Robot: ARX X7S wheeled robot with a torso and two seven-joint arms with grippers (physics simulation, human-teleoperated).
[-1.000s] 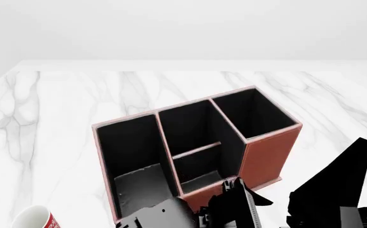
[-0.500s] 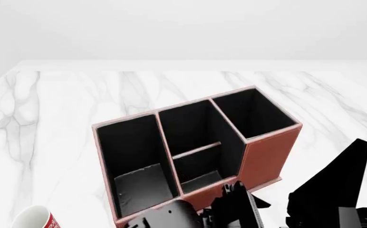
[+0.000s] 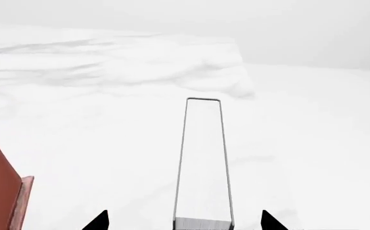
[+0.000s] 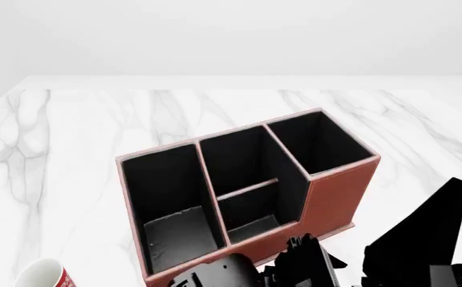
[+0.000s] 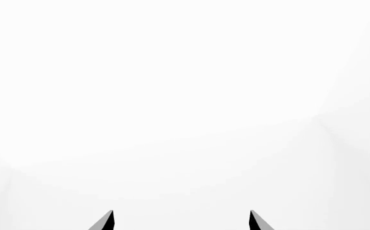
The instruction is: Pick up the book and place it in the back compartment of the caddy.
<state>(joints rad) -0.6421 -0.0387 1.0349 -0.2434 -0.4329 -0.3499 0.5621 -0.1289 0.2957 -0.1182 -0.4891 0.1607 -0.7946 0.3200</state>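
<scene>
left pincer wide open | book between its tips, contact unclear | right pincer open, empty

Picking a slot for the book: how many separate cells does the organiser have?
4 in the reddish-brown leather-look caddy: a long cell on the left, a tall end cell on the right, and two middle cells, back and front.

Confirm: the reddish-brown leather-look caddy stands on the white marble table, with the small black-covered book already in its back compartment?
No. The reddish-brown leather-look caddy stands on the white marble table, but its back compartment is empty in the head view. The left wrist view shows the small black-covered book outside it, between the open left pincer's tips.
</scene>
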